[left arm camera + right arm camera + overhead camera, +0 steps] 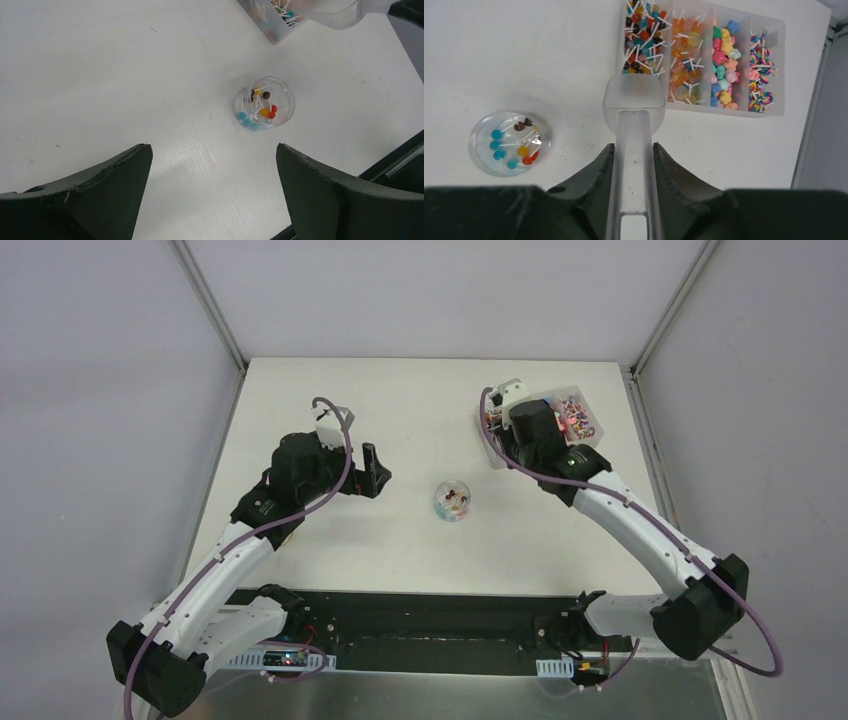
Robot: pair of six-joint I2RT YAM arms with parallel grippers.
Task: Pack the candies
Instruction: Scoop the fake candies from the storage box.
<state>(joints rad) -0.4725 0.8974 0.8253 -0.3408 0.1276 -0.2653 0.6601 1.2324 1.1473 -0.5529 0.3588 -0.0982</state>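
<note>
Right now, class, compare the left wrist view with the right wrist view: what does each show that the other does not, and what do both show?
Left wrist only: the left gripper, its jaws wide open and empty. Right wrist only: all four compartments of the candy box. Both: the small round jar holding a few candies, the clear scoop, at least a fingertip of the right gripper holding it, and at least a corner of the box.

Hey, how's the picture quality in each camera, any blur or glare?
Top view: even light, sharp, glare on the metal strip at the bottom. Left wrist: jar sharp, own fingers dark and soft. Right wrist: candies crisp, scoop soft near the lens.
</note>
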